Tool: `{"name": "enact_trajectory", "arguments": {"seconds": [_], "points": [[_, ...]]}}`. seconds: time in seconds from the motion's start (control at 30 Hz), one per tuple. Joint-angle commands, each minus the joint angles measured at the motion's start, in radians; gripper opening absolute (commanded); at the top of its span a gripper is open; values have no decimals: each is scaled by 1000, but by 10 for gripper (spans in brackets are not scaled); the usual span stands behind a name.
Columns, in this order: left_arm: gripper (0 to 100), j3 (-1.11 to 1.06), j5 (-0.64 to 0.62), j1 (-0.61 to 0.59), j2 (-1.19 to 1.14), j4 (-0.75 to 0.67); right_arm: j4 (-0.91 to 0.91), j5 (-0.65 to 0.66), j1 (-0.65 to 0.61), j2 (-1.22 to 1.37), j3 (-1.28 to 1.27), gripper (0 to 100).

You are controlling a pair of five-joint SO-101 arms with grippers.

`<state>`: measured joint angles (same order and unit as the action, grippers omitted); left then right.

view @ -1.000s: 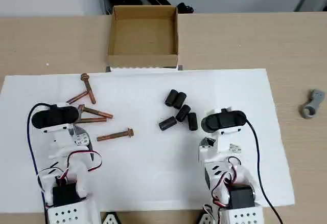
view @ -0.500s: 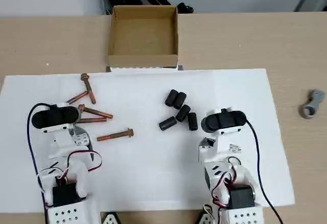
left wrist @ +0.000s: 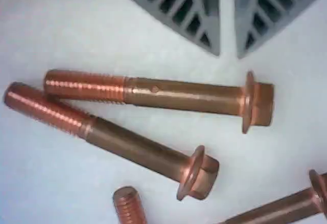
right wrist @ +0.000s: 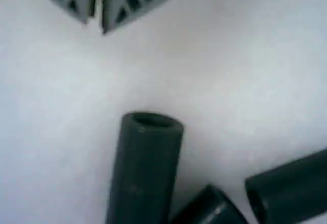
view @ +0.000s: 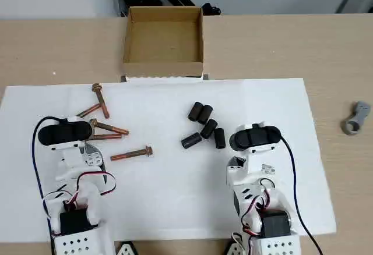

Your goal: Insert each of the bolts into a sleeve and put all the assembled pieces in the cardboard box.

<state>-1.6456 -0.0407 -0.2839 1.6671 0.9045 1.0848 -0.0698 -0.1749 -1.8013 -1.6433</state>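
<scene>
Left pincer closed, empty, right pincer likewise, bolt flat, head pointing toward sleeves

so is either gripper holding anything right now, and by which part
Nothing is held. The left gripper hangs with jaws together beside the bolts, and the right gripper likewise near the sleeves; all lie loose on the paper.
</scene>
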Motion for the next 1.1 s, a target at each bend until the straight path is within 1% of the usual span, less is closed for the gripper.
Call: {"name": "enact_trajectory", "arguments": {"seconds": [0.0,0.17,0.33,0.47,0.63,0.77,0.93,1.07], "points": [[7,21,8,5,6,-18,2,-8,-5,-13,12,4],[6,21,8,2,6,-17,2,-8,-7,-13,12,4],[6,44,12,-3,0,38,7,-8,-1,-13,14,4],[6,94,12,-11,-2,64,67,-8,-1,-13,34,4],[6,134,38,-48,-3,95,65,-8,-1,-13,64,4],[6,166,55,-49,-3,147,68,-2,-1,-12,91,4],[6,252,51,-51,-6,169,77,14,-1,-8,147,3],[6,295,49,-51,-101,169,111,35,-1,74,232,3]]}}
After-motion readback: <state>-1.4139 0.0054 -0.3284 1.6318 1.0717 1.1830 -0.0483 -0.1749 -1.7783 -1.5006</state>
